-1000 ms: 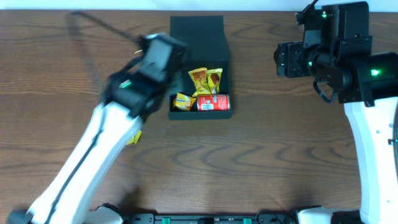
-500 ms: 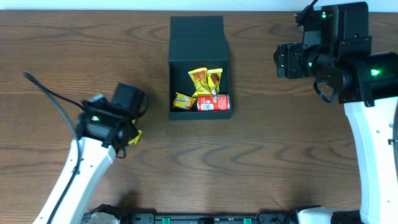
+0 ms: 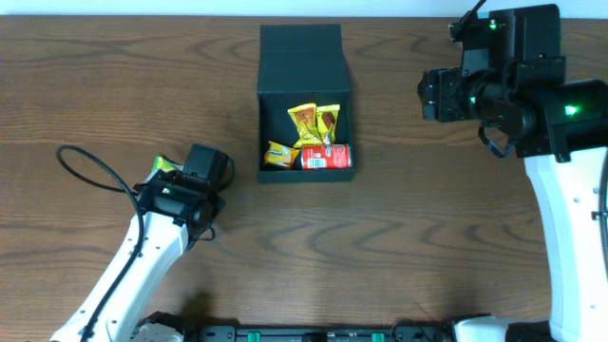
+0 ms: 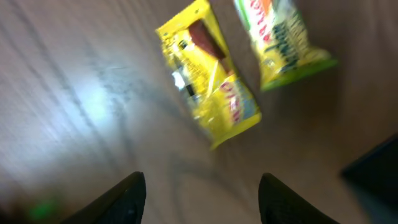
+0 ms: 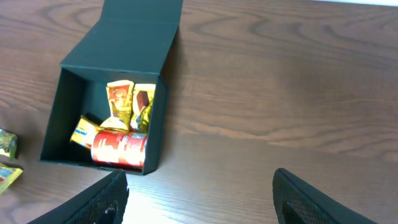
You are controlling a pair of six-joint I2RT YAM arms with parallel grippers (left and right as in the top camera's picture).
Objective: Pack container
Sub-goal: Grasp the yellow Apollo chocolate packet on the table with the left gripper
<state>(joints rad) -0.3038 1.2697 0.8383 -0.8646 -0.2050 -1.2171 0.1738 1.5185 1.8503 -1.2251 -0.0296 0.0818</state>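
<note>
Mid-table, the open box (image 3: 302, 52) holds a can (image 3: 326, 158); to its left the left gripper (image 4: 202, 202) hovers, jaws apart, over a yellow packet (image 4: 208, 81) and green packet (image 4: 283, 37), while the right gripper (image 5: 205, 202), also agape and empty, hangs opposite.

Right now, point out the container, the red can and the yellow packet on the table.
container (image 3: 300, 55): overhead view, on its open flap lid.
red can (image 3: 327, 157): overhead view, middle of its side.
yellow packet (image 4: 208, 78): left wrist view, middle of the wrapper.
</note>
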